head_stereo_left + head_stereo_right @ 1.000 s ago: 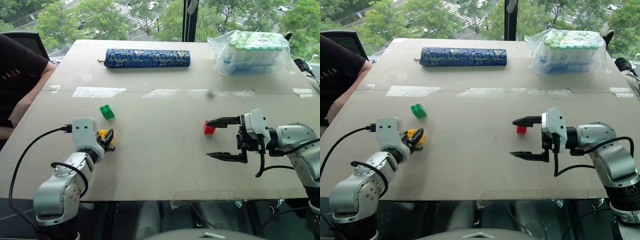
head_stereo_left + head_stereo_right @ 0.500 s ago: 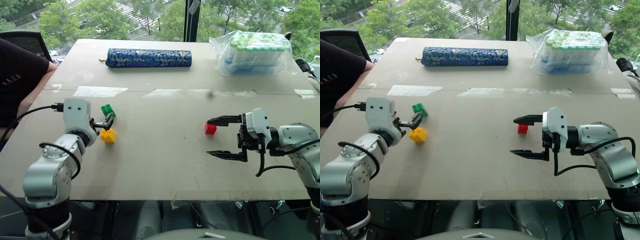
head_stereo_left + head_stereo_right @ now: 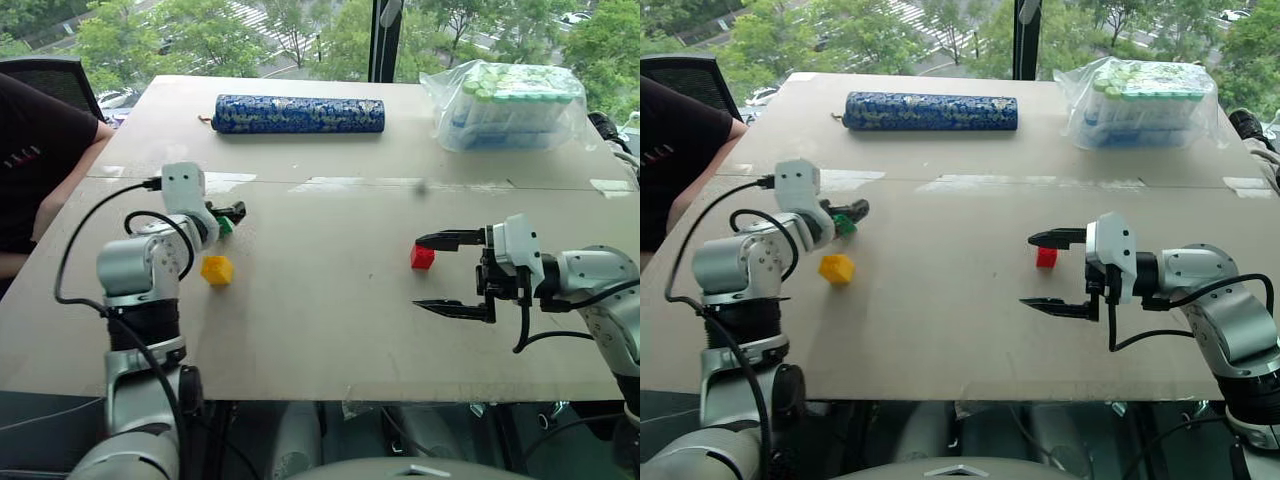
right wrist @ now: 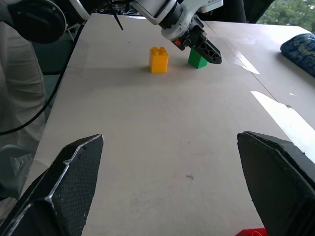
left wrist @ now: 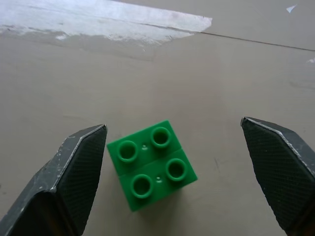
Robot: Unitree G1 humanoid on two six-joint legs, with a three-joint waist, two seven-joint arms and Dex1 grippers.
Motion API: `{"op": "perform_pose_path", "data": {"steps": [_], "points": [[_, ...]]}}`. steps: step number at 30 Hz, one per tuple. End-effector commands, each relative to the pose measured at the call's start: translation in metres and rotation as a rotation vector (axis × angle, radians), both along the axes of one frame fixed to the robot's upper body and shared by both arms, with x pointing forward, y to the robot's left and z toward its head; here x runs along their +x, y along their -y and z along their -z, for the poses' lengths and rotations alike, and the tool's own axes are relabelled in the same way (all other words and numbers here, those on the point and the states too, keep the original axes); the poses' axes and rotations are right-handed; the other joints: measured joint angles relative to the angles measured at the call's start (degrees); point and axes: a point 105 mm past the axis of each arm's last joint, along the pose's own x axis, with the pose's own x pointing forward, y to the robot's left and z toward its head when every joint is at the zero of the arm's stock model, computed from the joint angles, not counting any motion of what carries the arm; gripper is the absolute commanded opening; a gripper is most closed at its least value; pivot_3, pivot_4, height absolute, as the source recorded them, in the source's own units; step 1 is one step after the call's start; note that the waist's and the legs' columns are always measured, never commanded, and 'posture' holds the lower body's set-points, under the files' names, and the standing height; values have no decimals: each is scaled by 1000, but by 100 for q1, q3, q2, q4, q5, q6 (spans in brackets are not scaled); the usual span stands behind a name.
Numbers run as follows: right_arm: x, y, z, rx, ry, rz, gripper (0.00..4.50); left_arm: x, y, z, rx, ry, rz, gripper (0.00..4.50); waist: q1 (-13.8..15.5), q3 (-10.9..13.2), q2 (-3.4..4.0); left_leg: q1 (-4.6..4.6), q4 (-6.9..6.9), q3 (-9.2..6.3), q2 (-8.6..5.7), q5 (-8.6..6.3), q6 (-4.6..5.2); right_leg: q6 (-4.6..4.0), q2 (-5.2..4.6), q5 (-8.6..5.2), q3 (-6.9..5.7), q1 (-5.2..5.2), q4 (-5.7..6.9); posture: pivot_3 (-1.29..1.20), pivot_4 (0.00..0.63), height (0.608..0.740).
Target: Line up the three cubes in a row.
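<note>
While the left gripper hangs over the green cube at the left of the frame, its jaws stand wide open on either side of it, not gripping. Just below sits the yellow cube, apart on the tabletop. Right of centre lies the red cube, beside the upper finger of the right gripper, whose jaws are open and empty.

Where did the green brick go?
The green brick sits on the table's left side, between the fingers of the open left gripper, just beyond the yellow brick.
</note>
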Motion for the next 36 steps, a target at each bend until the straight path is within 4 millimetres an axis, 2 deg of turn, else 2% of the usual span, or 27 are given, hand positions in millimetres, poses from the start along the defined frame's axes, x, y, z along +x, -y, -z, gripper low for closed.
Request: {"op": "perform_pose_path", "data": {"steps": [1,4,7,9,11,12,16,17,19,20,23,25,27,29,31,34,36], "points": [[-5,1,-12,12,57,-6,4500,-4,-7,-15,36,29,-81,4472,-5,0,0,0,0,0,0,0,0,0,0,0,0,0,1,0,150,740],[-4,2,-13,15,59,1,4500,-3,-12,-10,68,14,-145,4472,-2,0,0,1,1,-4,0,1,-1,0,0,0,-2,1,4,0,150,740],[-4,2,-13,15,61,7,4500,3,-9,-8,57,39,-153,3745,11,0,0,2,2,-4,-2,1,-2,0,-2,0,-2,2,4,0,150,740],[-4,3,-14,14,63,11,4500,5,-8,-8,68,48,-148,2789,28,0,-1,2,2,-4,-2,1,-2,0,-3,1,-4,3,3,0,150,740],[-4,4,-14,13,64,18,4500,5,-10,-8,77,52,-144,1585,32,0,-1,2,2,-4,-2,1,-2,0,-3,1,-4,3,2,0,150,740],[-4,4,-15,12,64,21,4500,5,-10,-8,80,58,-136,1305,35,0,-1,1,2,-4,-2,1,-2,0,-3,1,-4,3,2,0,150,740],[-5,6,-16,14,67,42,4500,7,-10,-27,160,187,-11,1300,32,0,-1,2,2,-5,-2,2,-3,0,-2,1,-4,3,2,0,150,740],[-6,7,-18,25,68,55,4500,8,1,-37,152,254,107,1300,24,1,0,2,1,-5,-2,3,-5,0,-2,1,-4,2,2,0,150,740],[-7,10,-20,43,67,84,4500,2,33,-51,175,366,423,1300,28,1,0,2,-1,-4,-2,6,-10,0,-3,0,-4,2,2,0,150,740],[-8,12,-19,47,64,110,4500,-7,58,-51,136,378,637,1300,40,1,0,2,-1,-4,-2,13,-22,0,-4,0,-6,3,0,0,150,740],[-5,21,-17,75,61,224,4500,-32,113,-50,108,379,1119,1300,144,1,0,1,-1,-3,-3,11,-20,-1,-9,-1,-14,6,-3,0,150,740],[-8,28,-12,82,14,269,4500,-39,137,-46,99,366,1338,1300,225,1,0,0,1,-6,-6,3,-6,-2,-12,-1,-23,10,-8,0,150,740],[-11,35,-6,56,-62,305,4500,-37,150,-34,163,315,1503,1300,240,1,1,0,8,-6,-6,3,-5,-2,-7,-1,-20,13,-9,0,150,740],[-13,42,-1,32,-79,356,4500,-33,166,-21,164,245,1630,1300,246,1,5,3,9,-6,-7,3,-3,-2,-2,-1,-16,14,-7,0,150,740],[-14,51,1,30,-77,423,4500,-24,183,-6,275,195,1713,1300,230,0,7,3,9,-7,-8,3,-2,-3,4,-1,-12,15,-7,0,150,740],[-21,59,7,20,-101,461,4500,-14,205,3,341,133,1765,1300,231,1,6,-8,6,-16,-8,2,-1,-2,7,-2,-14,14,-22,0,150,740],[-23,59,9,21,-108,478,4500,-10,210,4,339,120,1772,1300,173,1,6,-20,6,-25,-7,2,0,-1,10,-1,-15,11,-36,0,150,740]]}}
